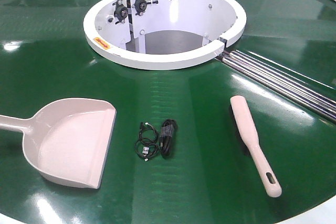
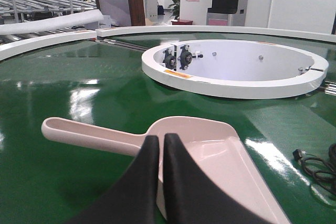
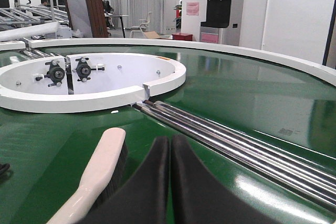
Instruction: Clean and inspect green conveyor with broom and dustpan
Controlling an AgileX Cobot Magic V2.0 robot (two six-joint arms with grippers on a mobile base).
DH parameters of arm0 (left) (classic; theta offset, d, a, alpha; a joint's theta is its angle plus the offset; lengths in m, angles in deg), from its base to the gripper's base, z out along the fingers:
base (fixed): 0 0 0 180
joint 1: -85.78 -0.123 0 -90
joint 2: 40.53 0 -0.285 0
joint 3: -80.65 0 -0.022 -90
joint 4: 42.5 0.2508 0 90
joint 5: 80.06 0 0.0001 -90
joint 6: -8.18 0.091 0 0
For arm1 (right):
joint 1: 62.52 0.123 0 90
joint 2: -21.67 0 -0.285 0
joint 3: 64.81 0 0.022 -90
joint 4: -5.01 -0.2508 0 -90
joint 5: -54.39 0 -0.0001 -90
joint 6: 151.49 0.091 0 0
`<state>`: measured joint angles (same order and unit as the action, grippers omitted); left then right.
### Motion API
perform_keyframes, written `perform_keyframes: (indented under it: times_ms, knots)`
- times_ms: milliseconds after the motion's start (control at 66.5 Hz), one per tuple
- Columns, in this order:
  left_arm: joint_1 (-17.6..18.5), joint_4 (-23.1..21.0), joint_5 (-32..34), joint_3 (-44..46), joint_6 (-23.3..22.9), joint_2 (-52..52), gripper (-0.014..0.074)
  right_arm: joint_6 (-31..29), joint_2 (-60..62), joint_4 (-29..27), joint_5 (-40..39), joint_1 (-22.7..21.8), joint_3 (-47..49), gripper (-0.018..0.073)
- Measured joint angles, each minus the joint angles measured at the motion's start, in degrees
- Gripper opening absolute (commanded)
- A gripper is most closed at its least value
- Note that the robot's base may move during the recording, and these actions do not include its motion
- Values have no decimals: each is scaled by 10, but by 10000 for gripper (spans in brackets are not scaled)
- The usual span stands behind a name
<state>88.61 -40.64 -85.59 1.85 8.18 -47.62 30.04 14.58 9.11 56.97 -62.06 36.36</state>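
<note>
You'll find the broom [image 1: 251, 135] right of centre on the green conveyor [image 1: 184, 90], long axis steep, handle toward lower right; dustpan [image 1: 73, 142] lower left, handle leftward, mouth rightward; left gripper [image 2: 160, 138] and right gripper [image 3: 170, 139] closed, empty.

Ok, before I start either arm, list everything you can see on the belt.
green conveyor: one, glossy dark green, under everything.
dustpan: one, pale pink-beige, front left, mouth facing right.
broom: one, pale pink-beige, front right, handle end nearest the camera.
cable coils: two, black, between dustpan and broom.
hub: one, white ring, behind centre.
roller strips: two sets, silver, running out from the hub to the upper left and to the right.
left tool: one, black, shut, over the dustpan where handle meets scoop.
right tool: one, black, shut, just right of the broom.
</note>
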Motion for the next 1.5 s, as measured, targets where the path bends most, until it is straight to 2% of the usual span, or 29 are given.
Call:
perform_keyframes:
  times_ms: [1324,1399,1504]
  knots:
    - [0,0,7,0,0,0,-6,0,0,0,0,0,0,-8]
    - [0,0,24,0,0,0,-6,0,0,0,0,0,0,-8]
    - [0,0,92,0,0,0,-6,0,0,0,0,0,0,-8]
